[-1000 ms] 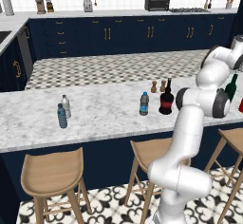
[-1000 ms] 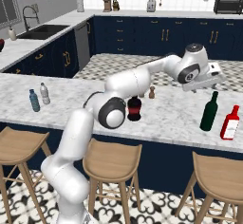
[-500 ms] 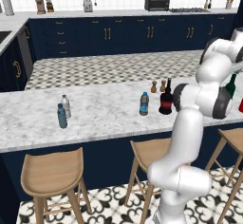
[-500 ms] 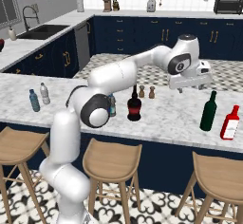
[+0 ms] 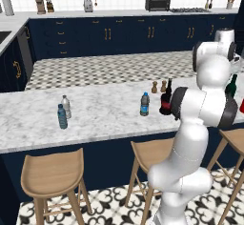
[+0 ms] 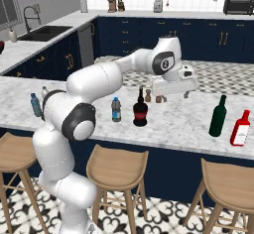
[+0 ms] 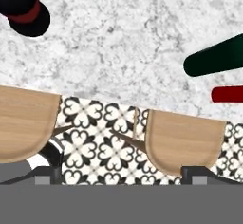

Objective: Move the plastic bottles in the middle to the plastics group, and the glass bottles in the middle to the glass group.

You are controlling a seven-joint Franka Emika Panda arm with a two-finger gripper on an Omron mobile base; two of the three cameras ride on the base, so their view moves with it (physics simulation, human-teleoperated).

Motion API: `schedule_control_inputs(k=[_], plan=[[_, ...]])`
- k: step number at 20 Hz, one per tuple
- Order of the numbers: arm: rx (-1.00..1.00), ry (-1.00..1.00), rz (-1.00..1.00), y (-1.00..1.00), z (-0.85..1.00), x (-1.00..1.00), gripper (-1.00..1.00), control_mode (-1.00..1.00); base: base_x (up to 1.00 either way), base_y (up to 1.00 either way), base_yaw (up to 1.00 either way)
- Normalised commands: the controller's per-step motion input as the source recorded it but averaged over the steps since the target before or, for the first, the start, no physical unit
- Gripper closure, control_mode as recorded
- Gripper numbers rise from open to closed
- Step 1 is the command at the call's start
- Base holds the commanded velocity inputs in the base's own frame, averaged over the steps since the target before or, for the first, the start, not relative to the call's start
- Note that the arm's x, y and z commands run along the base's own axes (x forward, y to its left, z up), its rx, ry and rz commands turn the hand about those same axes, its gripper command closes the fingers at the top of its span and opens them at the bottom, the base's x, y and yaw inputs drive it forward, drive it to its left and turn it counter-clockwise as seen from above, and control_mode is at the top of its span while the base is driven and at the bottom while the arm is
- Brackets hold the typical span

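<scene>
- While my arm reaches out over the marble bench [image 6: 173, 124], my fingers [image 6: 173, 95] hang spread wide above it with nothing between them.
- My fingers sit above the bench between the blackish bottle with the red label [image 6: 140, 110] and the tall dark green bottle [image 6: 217, 116], touching neither.
- From the hand view, my two finger tips [image 7: 45, 174] stand well apart at the bottom, pointing down at the bench edge and two wooden stools [image 7: 182, 140] on the patterned floor below.
- That same view shows the blackish bottle [image 7: 23, 7] at the upper left, and the green bottle [image 7: 216, 57] just beside the red bottle [image 7: 228, 94] at the right.
- On the bench, the small clear bottle with the dark blue label [image 6: 116, 110] stands upright just beside the blackish bottle, on its left in the right base view.
- Two small brown grinders [image 6: 153, 97] stand behind the blackish bottle, near my hand.
- Near the right end of the bench, the green bottle stands upright just beside the red bottle [image 6: 240, 128].
- Far along the other end, the white-capped clear bottle [image 5: 66, 107] and the light blue bottle [image 5: 62, 117] stand close together, well apart from the middle bottles.
</scene>
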Motion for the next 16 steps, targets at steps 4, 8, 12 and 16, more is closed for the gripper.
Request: schedule_control_inputs(k=[4,8,12,16], plan=[[0.00,0.02,0.02,0.98,-0.02,-0.28,-1.00,-1.00,0.00,0.00,0.00],[0.04,0.00,0.00,0.96,0.00,-0.04,-1.00,-1.00,0.00,0.00,0.00],[0.15,0.00,-0.11,0.87,0.00,0.08,-1.00,-1.00,0.00,0.00,0.00],[0.17,-0.03,-0.31,0.75,-0.06,0.28,-1.00,-1.00,0.00,0.00,0.00]])
